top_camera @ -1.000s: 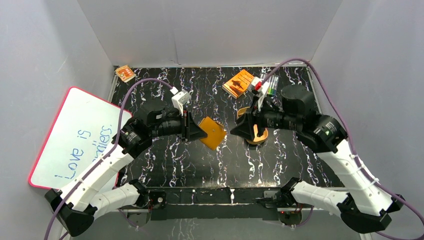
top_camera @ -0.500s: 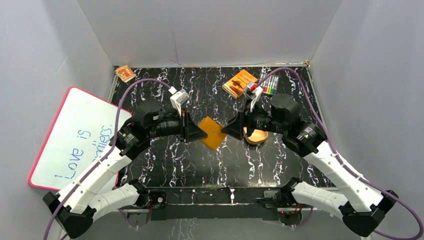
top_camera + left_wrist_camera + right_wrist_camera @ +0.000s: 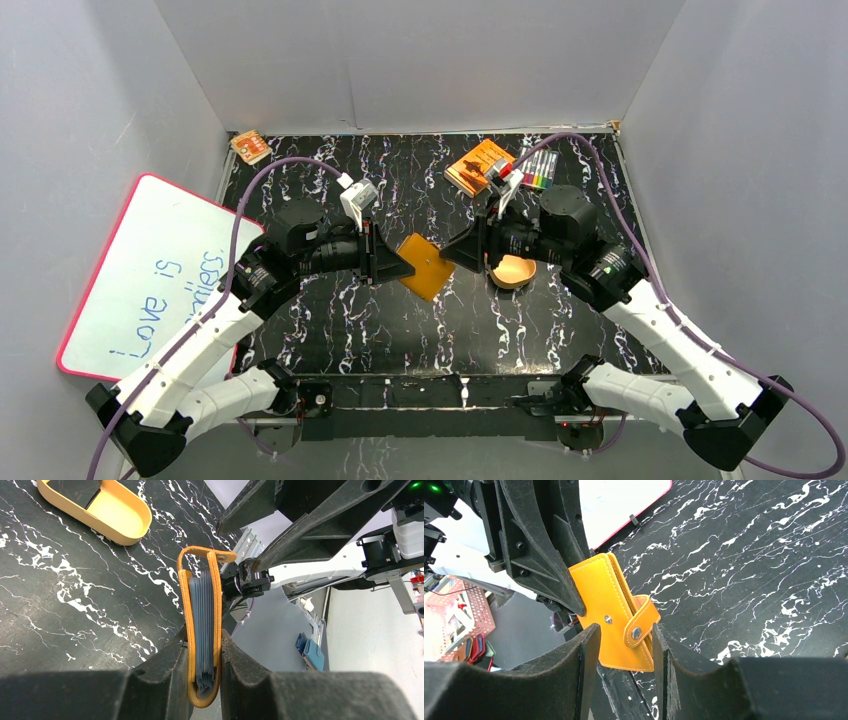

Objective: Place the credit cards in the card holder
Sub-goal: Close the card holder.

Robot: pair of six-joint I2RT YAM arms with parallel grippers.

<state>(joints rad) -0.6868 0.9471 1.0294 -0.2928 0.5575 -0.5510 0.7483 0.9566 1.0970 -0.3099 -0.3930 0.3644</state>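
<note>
My left gripper (image 3: pixel 405 268) is shut on the card holder (image 3: pixel 427 265), an orange-tan wallet held folded above the table's middle. In the left wrist view the wallet (image 3: pixel 191 630) stands on edge between my fingers. A stack of grey-blue plastic sleeves (image 3: pixel 204 620) sits inside it. Its snap strap (image 3: pixel 216 556) curls over the far end. My right gripper (image 3: pixel 447 255) is open. In the right wrist view (image 3: pixel 624 630) its jaws stand either side of the wallet's strap end (image 3: pixel 644 622), with a gap on each side. The strap hangs unsnapped beside the stud (image 3: pixel 608 619).
A gold oval tray (image 3: pixel 512 272) lies under my right wrist and also shows in the left wrist view (image 3: pixel 125 527). An orange book (image 3: pixel 477 165) and coloured markers (image 3: pixel 540 170) lie at the back right. A red-rimmed whiteboard (image 3: pixel 150 275) leans at the left. A small orange item (image 3: pixel 249 147) sits back left.
My right arm has moved left toward the wallet, and its open jaws now bracket the strap end. My left arm and the wallet have stayed in place.
</note>
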